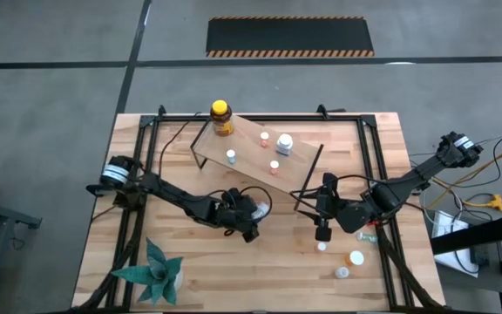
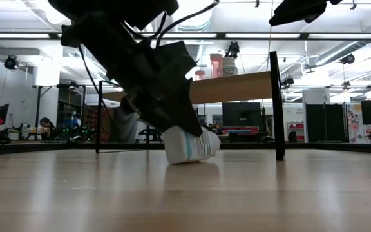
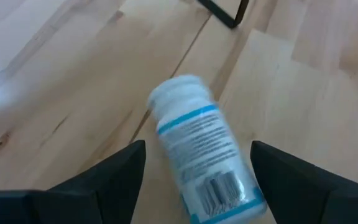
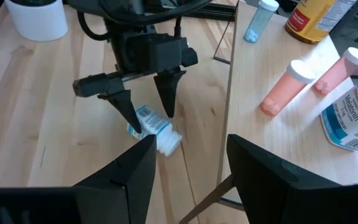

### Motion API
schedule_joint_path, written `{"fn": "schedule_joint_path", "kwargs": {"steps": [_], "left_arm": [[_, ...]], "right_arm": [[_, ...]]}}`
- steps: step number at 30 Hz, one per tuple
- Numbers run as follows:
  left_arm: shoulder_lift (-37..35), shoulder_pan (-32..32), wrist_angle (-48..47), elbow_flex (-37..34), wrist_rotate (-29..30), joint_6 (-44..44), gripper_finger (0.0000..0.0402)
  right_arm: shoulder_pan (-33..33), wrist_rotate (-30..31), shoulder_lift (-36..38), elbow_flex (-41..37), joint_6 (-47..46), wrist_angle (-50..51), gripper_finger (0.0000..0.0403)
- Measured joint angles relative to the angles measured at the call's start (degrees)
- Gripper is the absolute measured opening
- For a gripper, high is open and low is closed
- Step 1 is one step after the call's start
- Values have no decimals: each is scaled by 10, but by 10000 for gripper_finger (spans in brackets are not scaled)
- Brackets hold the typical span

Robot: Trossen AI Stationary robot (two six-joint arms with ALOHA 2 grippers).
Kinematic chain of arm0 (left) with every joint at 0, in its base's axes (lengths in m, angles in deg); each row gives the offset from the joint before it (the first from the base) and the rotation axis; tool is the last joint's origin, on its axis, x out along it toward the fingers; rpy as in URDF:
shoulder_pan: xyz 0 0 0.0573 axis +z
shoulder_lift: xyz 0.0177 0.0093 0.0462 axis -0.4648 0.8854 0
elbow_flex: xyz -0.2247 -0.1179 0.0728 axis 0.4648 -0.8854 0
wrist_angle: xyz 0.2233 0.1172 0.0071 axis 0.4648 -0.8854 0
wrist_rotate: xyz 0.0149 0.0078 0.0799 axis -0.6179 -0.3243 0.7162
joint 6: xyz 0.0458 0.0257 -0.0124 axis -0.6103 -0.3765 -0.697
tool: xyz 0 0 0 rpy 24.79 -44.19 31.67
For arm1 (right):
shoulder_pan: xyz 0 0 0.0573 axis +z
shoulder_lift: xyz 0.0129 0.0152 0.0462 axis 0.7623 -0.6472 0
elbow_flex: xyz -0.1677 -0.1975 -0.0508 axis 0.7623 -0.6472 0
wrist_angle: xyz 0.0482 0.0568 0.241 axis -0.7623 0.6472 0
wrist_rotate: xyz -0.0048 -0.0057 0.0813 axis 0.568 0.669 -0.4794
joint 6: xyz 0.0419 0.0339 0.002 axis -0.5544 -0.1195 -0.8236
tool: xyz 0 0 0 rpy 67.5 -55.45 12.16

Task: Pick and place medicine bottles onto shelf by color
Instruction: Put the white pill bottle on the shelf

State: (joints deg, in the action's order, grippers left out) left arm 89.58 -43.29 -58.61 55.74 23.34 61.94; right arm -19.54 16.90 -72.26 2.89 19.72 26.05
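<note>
White-capped plastic bottle (image 3: 204,162) is seen lying toppled mid-tabletop, straddled by the open left end effector (image 1: 249,228), unheld; judged light, smooth, roll-prone, best gripped across its labelled body

I'm looking at a bench (image 1: 234,279) of pale wood planks with visible grain and a light sheen, picking up soft reflections in the low view. The shelf (image 1: 249,139) is showing a smoother, lighter wooden board on thin matt black metal legs. The bottle (image 3: 202,158) lying between the left gripper (image 3: 194,171) fingers is looking like glossy white plastic with a smooth printed paper label. The left gripper's fingers (image 4: 120,102) are appearing as matt black plastic. The amber bottle (image 1: 221,119) is shining like glossy plastic, and the green plant (image 1: 155,269) is reading as folded matt paper.
</note>
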Motion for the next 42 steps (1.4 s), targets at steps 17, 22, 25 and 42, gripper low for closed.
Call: {"fn": "schedule_joint_path", "kwargs": {"steps": [17, 22, 25, 42], "left_arm": [[30, -7, 10, -1, -8, 1, 178], [24, -15, 12, -1, -8, -38, 130], [10, -32, 12, 7, 3, -122, 124], [-17, -207, 186, 55, 466, -729, 127]], "right_arm": [[0, 0, 0, -7, -6, -1, 187], [0, 0, 0, -15, -9, -1, 187], [0, 0, 0, -16, -24, -3, 187], [1, -116, -75, -18, -43, -301, 243]]}}
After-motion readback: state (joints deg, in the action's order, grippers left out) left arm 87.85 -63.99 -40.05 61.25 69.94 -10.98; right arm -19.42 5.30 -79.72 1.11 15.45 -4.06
